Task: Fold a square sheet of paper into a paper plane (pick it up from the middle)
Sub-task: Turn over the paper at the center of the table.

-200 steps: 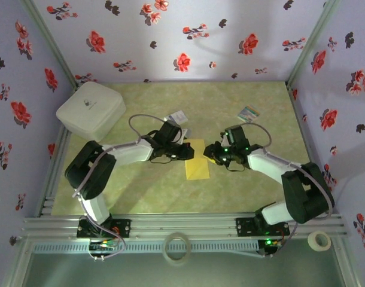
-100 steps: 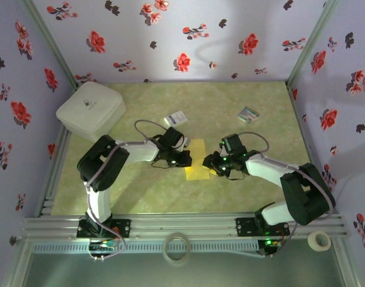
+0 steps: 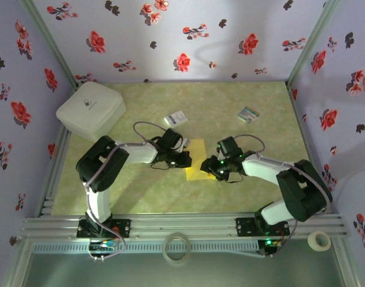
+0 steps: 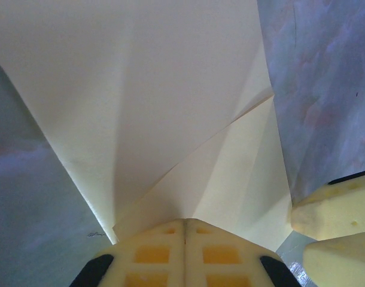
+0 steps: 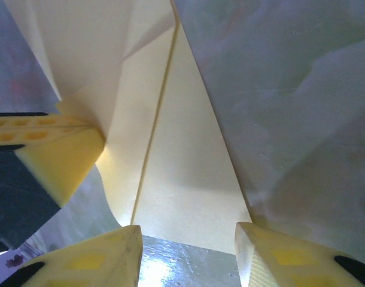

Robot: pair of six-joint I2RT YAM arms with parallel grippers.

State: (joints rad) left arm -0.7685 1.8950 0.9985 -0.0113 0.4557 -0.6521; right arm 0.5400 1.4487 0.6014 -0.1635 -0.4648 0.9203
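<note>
Paper pinched in shut left fingers (image 4: 152,257); right fingers (image 5: 93,263) parted astride edge; both arms low.

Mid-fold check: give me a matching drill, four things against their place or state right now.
Things:
1 left gripper
2 right gripper
3 white box
4 striped card

Place or state:
a lying flat, far right
b shut on the square sheet of paper
c open, one finger on either side of the paper's end
d far left corner

Pairs: 1-b, 2-c, 3-d, 4-a
</note>
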